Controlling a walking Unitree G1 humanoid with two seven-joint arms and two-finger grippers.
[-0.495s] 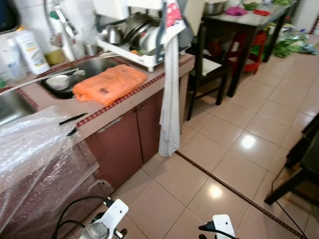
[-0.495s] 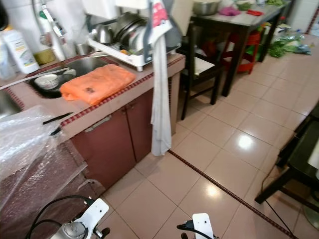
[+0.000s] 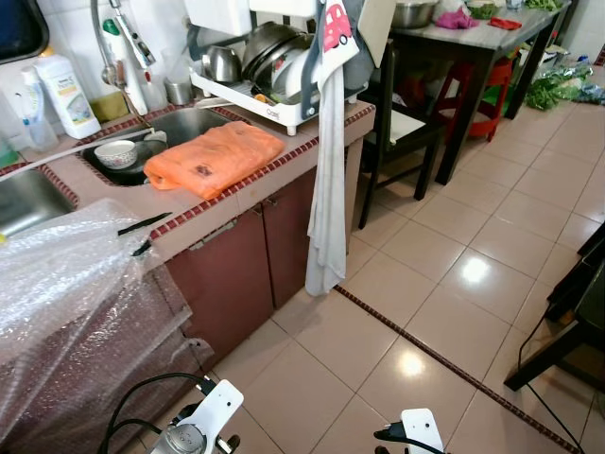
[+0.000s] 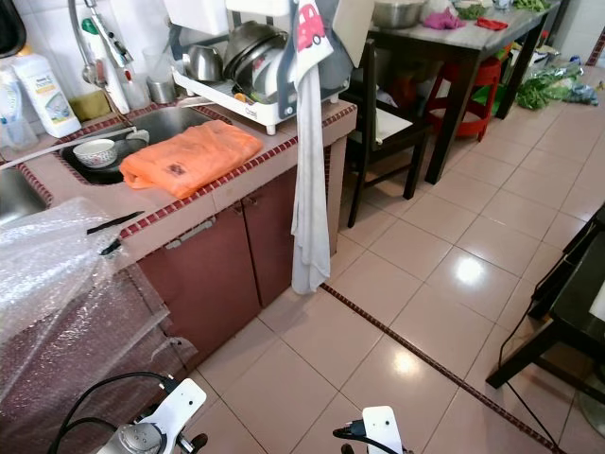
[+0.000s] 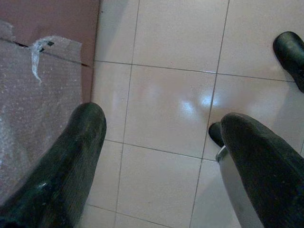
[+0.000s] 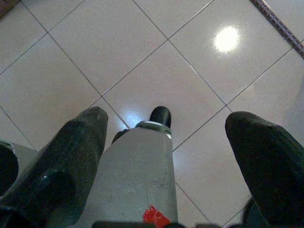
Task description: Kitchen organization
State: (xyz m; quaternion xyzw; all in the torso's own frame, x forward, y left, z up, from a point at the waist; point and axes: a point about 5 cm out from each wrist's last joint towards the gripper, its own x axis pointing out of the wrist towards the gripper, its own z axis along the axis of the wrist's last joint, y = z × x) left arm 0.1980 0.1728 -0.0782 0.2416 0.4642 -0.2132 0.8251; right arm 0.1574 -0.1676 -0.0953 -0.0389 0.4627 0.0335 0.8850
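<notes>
A tiled kitchen counter [image 3: 236, 189] runs along my left. On it lies an orange plastic bag [image 3: 213, 159], beside a sink [image 3: 180, 128] holding a small white bowl [image 3: 115, 153]. A white dish rack [image 3: 274, 80] with pots and plates stands at the counter's far end, and a white towel [image 3: 326, 189] hangs from it. My left gripper [image 5: 159, 137] hangs open over the floor tiles by the bubble wrap. My right gripper [image 6: 166, 137] hangs open above the floor and my own leg.
Bubble wrap [image 3: 66, 303] drapes over the near counter and cabinet front. A soap bottle [image 3: 68, 95] and a tap [image 3: 123, 47] stand behind the sink. A dark table [image 3: 473, 47] with chairs stands at the back, dark furniture [image 3: 577, 303] at the right. Tiled floor [image 3: 416, 303] lies between.
The whole scene has shifted slightly right, so the camera has moved. The counter things and both hanging arms keep their places.
</notes>
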